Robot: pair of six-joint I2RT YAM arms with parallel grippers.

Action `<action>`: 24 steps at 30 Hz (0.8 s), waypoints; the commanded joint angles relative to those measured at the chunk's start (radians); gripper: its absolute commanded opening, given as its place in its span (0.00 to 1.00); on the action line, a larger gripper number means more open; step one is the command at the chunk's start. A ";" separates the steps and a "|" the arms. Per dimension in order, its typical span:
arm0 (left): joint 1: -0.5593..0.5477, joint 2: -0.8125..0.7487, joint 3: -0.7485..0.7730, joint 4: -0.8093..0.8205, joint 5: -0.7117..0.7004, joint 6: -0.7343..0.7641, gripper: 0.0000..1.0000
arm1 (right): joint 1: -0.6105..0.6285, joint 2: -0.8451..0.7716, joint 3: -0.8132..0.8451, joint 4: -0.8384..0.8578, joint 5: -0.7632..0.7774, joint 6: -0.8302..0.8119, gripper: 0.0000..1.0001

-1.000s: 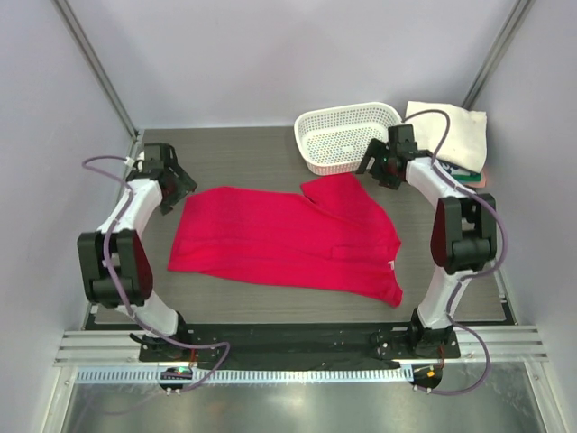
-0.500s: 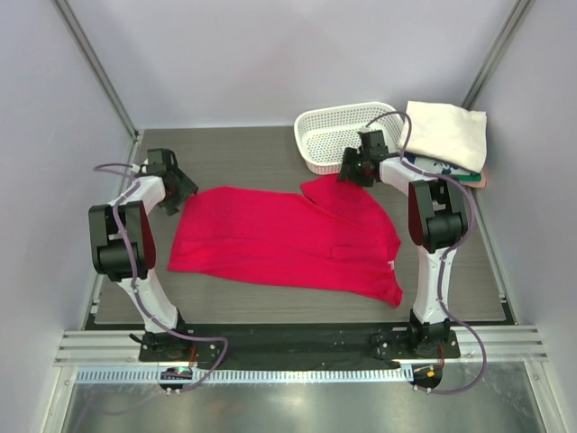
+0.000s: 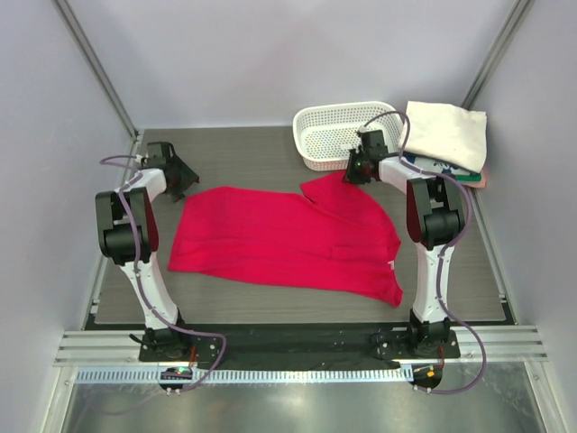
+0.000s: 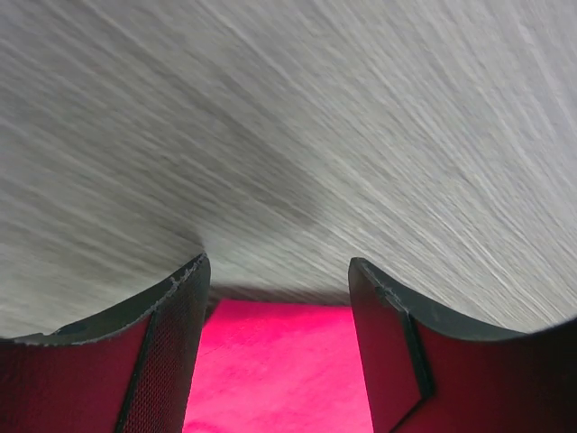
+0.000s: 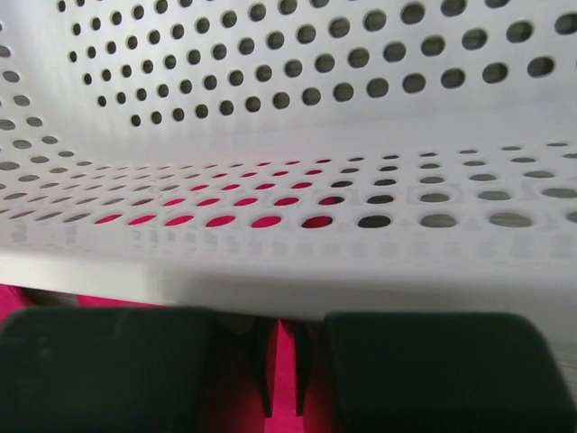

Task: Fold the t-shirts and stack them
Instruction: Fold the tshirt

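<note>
Where the overhead camera looks down on the table (image 3: 243, 162), the crimson t-shirt (image 3: 279, 239) lies flat, partly folded, its near side turned in lengthwise, between the two arms. The left gripper (image 3: 180, 171) sits low just outside the shirt's far left corner, its fingers pointing toward the cloth. The right gripper (image 3: 350, 171) is down at the tip of the far right sleeve, with the white basket (image 3: 311, 158) directly beyond its fingertips. Further out to that gripper's right, a cream-white t-shirt (image 3: 446, 131) rests folded on top of a small stack; teal and pink edges peek out beneath it.

In the left wrist view, the left gripper (image 4: 278, 271) is released, its dark fingers (image 4: 171, 343) standing well apart. The red t-shirt (image 4: 279, 370) shows in the gap below them, its edge lying just short of the fingertips, and bare grey table (image 4: 315, 117) stretches ahead.

In the right wrist view, the right gripper (image 5: 279, 325) is clenched on the shirt: its pads (image 5: 108, 370) are drawn almost together with a thin sliver of the red cloth (image 5: 283, 379) between them. The perforated basket wall (image 5: 315, 135) rises right in front of the fingertips, red showing through its lower holes.
</note>
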 commanded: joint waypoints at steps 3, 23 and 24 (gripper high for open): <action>-0.014 -0.017 -0.083 0.090 0.183 0.004 0.65 | 0.005 -0.011 0.009 0.015 -0.067 0.002 0.08; -0.056 -0.192 -0.092 0.049 0.308 0.027 0.00 | 0.008 -0.322 -0.105 0.061 -0.181 -0.017 0.01; -0.056 -0.212 -0.077 0.035 0.300 0.033 0.00 | 0.010 -0.373 -0.117 0.063 -0.178 -0.024 0.01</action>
